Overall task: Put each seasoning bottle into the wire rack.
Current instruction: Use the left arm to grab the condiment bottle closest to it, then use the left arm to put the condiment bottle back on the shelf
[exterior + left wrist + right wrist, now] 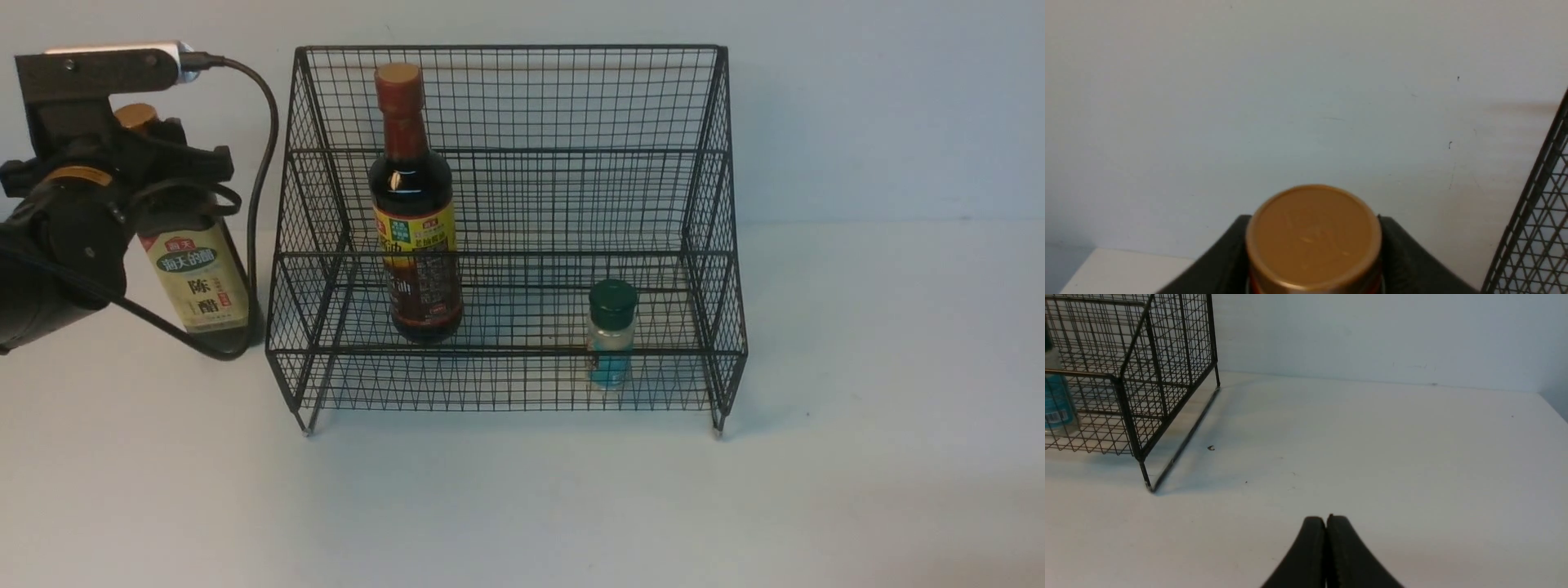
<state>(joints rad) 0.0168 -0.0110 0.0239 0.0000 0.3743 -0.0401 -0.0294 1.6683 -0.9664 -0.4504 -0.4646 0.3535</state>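
Note:
The cream-label seasoning bottle (196,278) stands upright on the table just left of the wire rack (506,49). My left gripper (175,175) is round its neck below the gold cap (1312,237), a black finger pressed against each side. The red-necked seasoning bottle (412,204) stands upright inside the rack, left of centre on the lower tier. My right gripper (1326,518) hovers over bare table right of the rack (1163,355), shut with nothing in it; it is outside the front view.
A small clear jar with a green cap and blue label (611,335) stands in the rack's front right part, also seen as the jar (1055,400). The rack's left side (1535,228) is close beside the held bottle. A wall stands behind.

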